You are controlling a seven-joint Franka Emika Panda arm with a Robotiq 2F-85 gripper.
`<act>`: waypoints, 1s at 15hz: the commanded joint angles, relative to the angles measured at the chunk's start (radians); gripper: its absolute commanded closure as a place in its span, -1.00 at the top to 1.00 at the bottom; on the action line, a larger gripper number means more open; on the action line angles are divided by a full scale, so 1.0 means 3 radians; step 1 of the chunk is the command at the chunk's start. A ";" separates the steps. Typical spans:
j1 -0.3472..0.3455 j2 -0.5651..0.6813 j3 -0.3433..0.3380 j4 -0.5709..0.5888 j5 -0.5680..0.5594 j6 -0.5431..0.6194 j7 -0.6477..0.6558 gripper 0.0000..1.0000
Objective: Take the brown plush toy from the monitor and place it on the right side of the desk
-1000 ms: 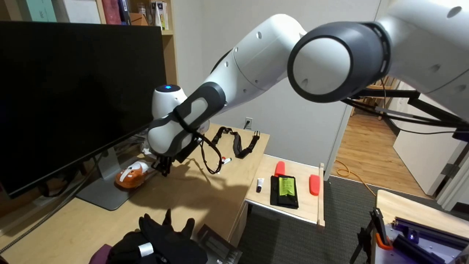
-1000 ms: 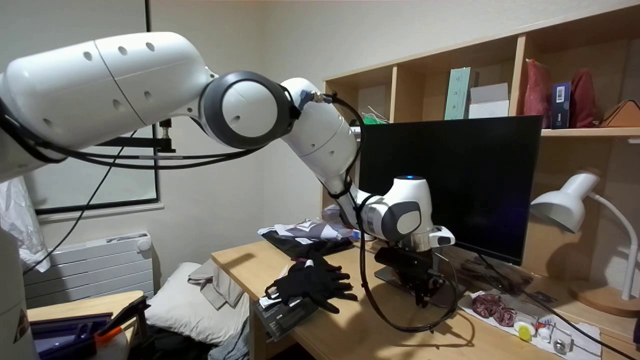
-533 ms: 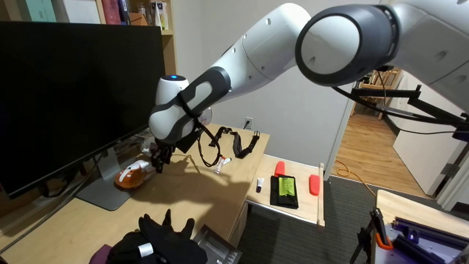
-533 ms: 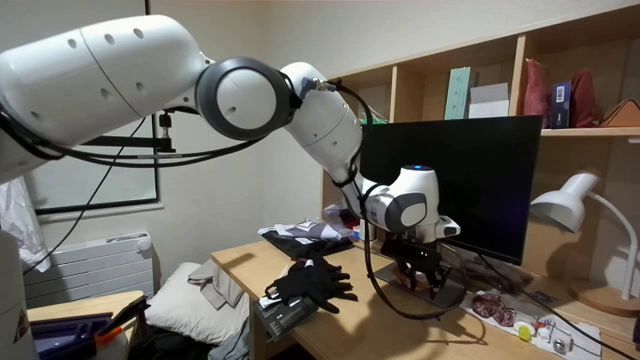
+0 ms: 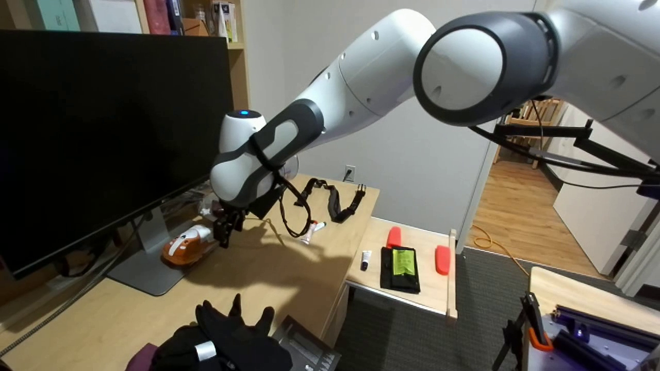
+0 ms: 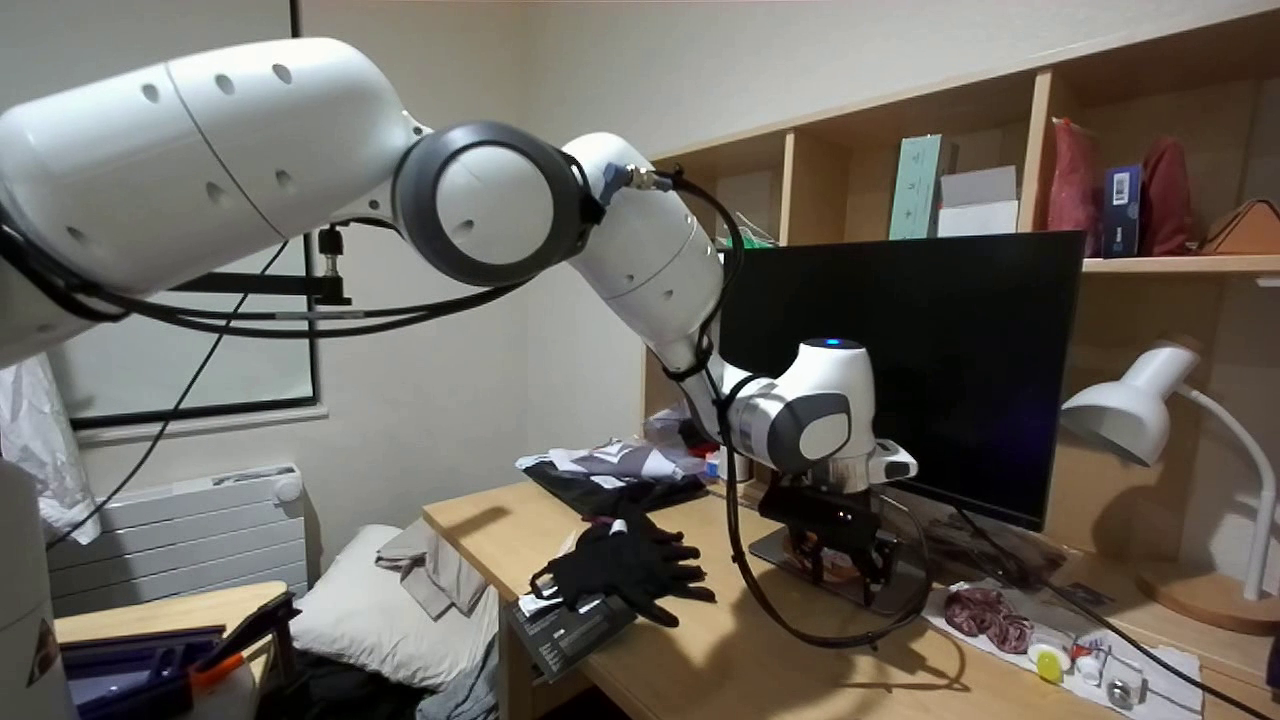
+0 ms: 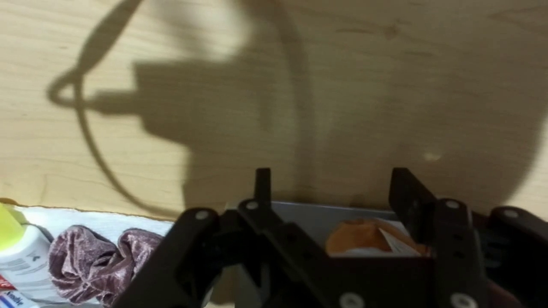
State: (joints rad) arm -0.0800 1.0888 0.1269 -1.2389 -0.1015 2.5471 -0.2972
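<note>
The brown plush toy point(image 5: 181, 251), an orange-brown lump with white patches, lies on the grey base point(image 5: 146, 275) of the monitor point(image 5: 113, 139). That big black screen stands along the back of the light wooden desk point(image 5: 268, 268). My gripper point(image 5: 227, 241) hangs over the desk beside the toy in that exterior view. From the facing exterior view the gripper point(image 6: 847, 588) stands in front of the toy and partly hides it. In the wrist view the jaws of the gripper point(image 7: 332, 172) are spread wide and hold nothing; the toy point(image 7: 353, 237) shows farther down between the fingers, partly covered by them.
A white sheet with a mauve scrunchie point(image 6: 985, 615) and small bottles lies beside the monitor base. Black gloves point(image 5: 227, 335) sit at the desk's near end, a black strap point(image 5: 335, 203) and small tubes at the far end. A white lamp point(image 6: 1120, 410) stands behind.
The jaws have gone from nearly shut to spread apart. The arm has risen, then sunk slightly over the last half second. The toy has not moved.
</note>
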 commanded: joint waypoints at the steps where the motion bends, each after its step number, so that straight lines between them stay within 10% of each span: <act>1: 0.0029 0.0011 -0.0037 0.0021 0.0050 -0.0007 -0.0024 0.45; 5: 0.0030 0.0011 -0.0038 0.0021 0.0050 -0.0007 -0.0024 0.45; 6: 0.0030 0.0011 -0.0038 0.0022 0.0050 -0.0007 -0.0024 0.86; 8: 0.0042 -0.0031 -0.0019 -0.0020 0.0077 -0.0034 0.0016 0.99; 15: 0.0150 -0.0071 0.0026 -0.0075 0.0147 -0.0062 0.0108 1.00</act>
State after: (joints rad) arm -0.0492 1.0889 0.1322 -1.2398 -0.0896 2.5277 -0.2949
